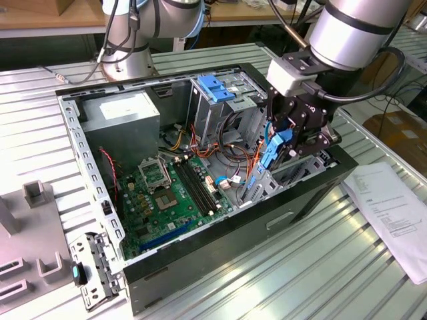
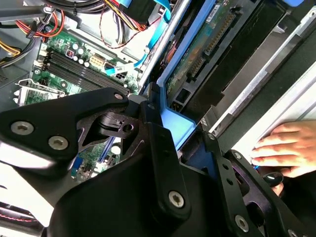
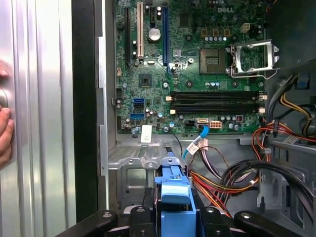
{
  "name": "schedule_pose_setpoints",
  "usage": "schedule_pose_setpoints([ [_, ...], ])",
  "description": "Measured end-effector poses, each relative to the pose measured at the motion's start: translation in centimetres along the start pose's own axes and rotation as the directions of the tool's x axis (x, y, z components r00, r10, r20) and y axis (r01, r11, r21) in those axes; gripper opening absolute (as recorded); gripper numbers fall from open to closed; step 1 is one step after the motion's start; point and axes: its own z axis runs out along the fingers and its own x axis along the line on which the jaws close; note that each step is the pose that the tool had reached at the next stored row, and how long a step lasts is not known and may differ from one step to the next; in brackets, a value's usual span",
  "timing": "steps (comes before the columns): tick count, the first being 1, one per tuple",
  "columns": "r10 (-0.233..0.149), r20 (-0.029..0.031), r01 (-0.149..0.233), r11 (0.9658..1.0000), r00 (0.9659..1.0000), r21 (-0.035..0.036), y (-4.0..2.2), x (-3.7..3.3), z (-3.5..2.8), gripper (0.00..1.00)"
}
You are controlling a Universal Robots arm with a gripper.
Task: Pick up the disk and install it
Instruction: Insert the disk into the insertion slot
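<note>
Gripper (image 1: 292, 133): matte black, angular linkages, bright screw heads. It is clamped on the disk (image 1: 275, 152). The black fingers (image 2: 158, 148) press either side of the glossy blue plastic carrier rail. The disk hangs tilted beneath the wrist, its lower end just inside the computer case (image 1: 303, 200).

Below the gripper, the case lies open on its side, a black shell over punched grey sheet metal. The green motherboard (image 1: 175, 193) lies flat on the case floor and carries long black memory slots and a square silver socket frame. Just beside the gripper is a grey metal drive cage (image 1: 215, 110) topped by a blue plastic handle. Loose cables (image 3: 232, 177), red, orange, yellow and black, sag between the cage and the gripper. The plain grey power supply (image 1: 123, 117) sits in the corner farthest from the gripper.

Surface: table (image 1: 300, 283) of shiny ribbed aluminium with long parallel grooves. A white printed sheet of paper (image 1: 393, 207) lies on it near the gripper, outside the case. A person's hand (image 2: 284, 145) rests with curled fingers at the table's edge, set off from the case and the gripper.

Room: a grey cylindrical robot base (image 1: 127, 57) stands beyond the case, with a wooden bench edge behind it.
</note>
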Motion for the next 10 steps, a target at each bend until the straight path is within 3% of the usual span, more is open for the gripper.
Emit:
schedule_pose_setpoints([
  [6, 0.0, 0.0, 0.0, 1.0, 1.0, 0.0001, 0.0, 0.0, 0.26, 0.37],
  [8, 0.0, 0.0, 0.0, 1.0, 1.0, 0.0, 0.0, 0.0, 0.26, 0.45],
  [10, 0.0, 0.0001, 0.0, 1.0, 1.0, 0.0, 0.0, 0.0, 0.27, 0.45],
])
